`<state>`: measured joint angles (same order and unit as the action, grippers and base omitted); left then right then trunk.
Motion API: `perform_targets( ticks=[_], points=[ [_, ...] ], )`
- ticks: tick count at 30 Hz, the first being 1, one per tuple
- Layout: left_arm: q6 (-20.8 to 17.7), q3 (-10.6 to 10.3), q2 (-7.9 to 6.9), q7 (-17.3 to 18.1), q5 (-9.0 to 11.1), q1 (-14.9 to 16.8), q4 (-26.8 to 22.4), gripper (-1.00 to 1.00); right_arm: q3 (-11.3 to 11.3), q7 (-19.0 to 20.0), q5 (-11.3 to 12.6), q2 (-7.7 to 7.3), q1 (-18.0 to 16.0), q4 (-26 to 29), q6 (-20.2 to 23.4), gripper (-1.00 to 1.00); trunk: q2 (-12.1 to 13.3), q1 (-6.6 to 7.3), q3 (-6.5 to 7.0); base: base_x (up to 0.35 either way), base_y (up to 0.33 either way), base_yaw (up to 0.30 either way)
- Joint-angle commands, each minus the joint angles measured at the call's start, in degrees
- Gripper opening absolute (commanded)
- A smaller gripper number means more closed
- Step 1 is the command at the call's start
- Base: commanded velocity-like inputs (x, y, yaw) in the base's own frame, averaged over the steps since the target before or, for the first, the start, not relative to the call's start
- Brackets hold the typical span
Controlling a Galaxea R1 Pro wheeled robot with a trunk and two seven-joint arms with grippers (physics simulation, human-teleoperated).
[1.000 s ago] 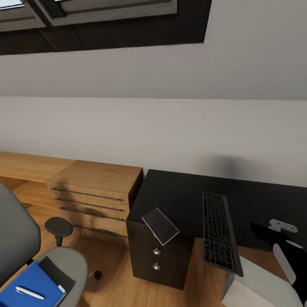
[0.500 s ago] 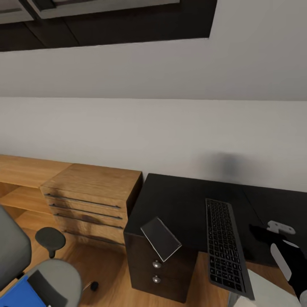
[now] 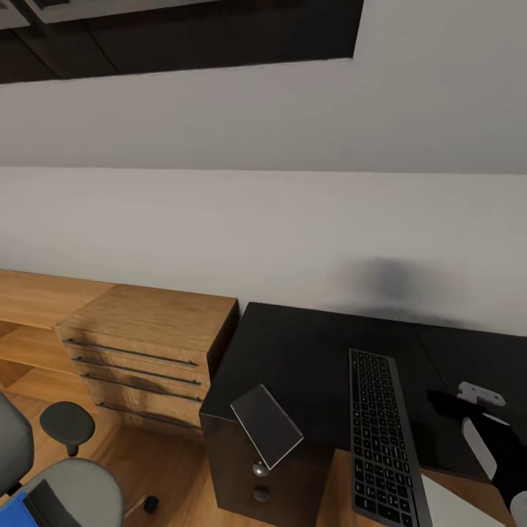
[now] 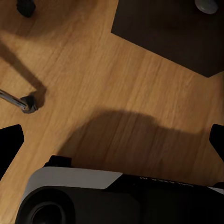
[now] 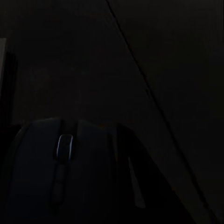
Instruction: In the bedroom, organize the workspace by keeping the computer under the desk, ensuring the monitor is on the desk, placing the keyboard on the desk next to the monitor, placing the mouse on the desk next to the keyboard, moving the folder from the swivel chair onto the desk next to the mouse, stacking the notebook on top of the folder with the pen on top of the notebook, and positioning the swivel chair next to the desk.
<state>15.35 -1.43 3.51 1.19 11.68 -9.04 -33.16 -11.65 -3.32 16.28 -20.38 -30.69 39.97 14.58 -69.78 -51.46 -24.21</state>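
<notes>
The black keyboard lies on the desk, its near end reaching past the front edge above the light grey computer. My right gripper hangs over the desk's right part, shut on the dark mouse, which shows close up. At the lower left is the swivel chair. A corner of the blue notebook lies on it beside a dark flat sheet that looks like the folder. My left gripper is open over the wooden floor. The monitor and pen are out of view.
A thin grey panel with pale edges leans tilted at the desk's front left corner, above the drawer unit's knobs. A wooden dresser stands left of the desk against the wall. A chair castor is near my left gripper.
The head camera has shifted, sliding the chair toward the lower left corner; the notebook is almost cut off and the pen has left the picture. My right gripper stays over the desk.
</notes>
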Motion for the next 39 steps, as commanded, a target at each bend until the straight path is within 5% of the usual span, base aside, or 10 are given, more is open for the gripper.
perform_targets(
  ticks=[1,8,39],
  points=[
    [0.1,-0.1,-0.01,0.1,0.6,0.0,-0.1,1.0,0.0,-0.2,0.7,-0.01,-1.3,-2.0,0.2,-1.0,0.0,0.0,-0.05,0.005,-0.004,0.0],
    [0.2,-0.1,-0.03,0.2,0.6,0.0,-0.1,1.0,0.0,-0.2,1.2,0.17,-5.1,-8.8,0.2,-1.0,0.0,0.0,-0.05,0.001,-0.001,0.0],
    [0.9,0.3,1.58,-0.4,0.6,1.4,-8.8,1.0,-0.4,-0.2,1.6,0.63,-5.4,-7.1,-0.3,-1.0,-0.4,-0.22,-0.23,0.0,0.0,0.0]
  ],
)
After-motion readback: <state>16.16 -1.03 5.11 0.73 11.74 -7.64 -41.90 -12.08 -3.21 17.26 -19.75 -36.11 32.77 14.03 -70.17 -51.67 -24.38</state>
